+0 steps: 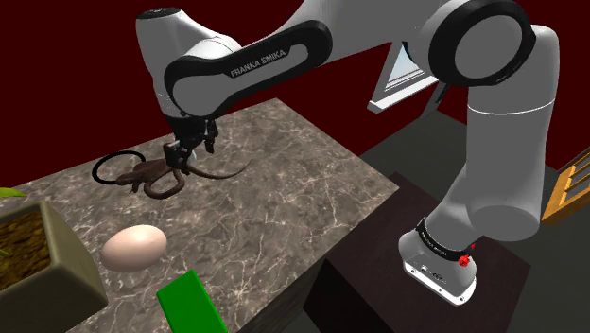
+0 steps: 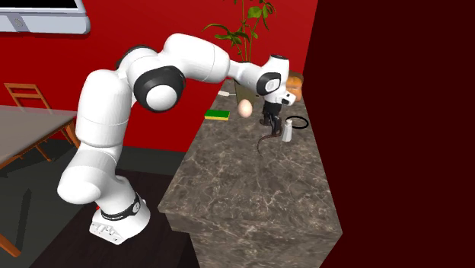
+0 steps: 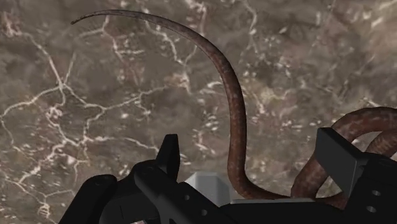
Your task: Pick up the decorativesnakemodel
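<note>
I am watching the gripper hanging right down at the brown snake model, which is lying coiled on the marble counter, its thin tail trailing toward the shoulder view's right. In the wrist view the fingers are standing apart with the tail running between them, one finger plainly clear of it, so I am reading the hand as open. A pale egg and a green block are sitting nearer the shoulder camera.

Shoulder camera looking down over marble counter from beside stand. Second exterior camera facing along counter from farther off. Wrist camera hovering close above marble. All sharing snake model.
</note>
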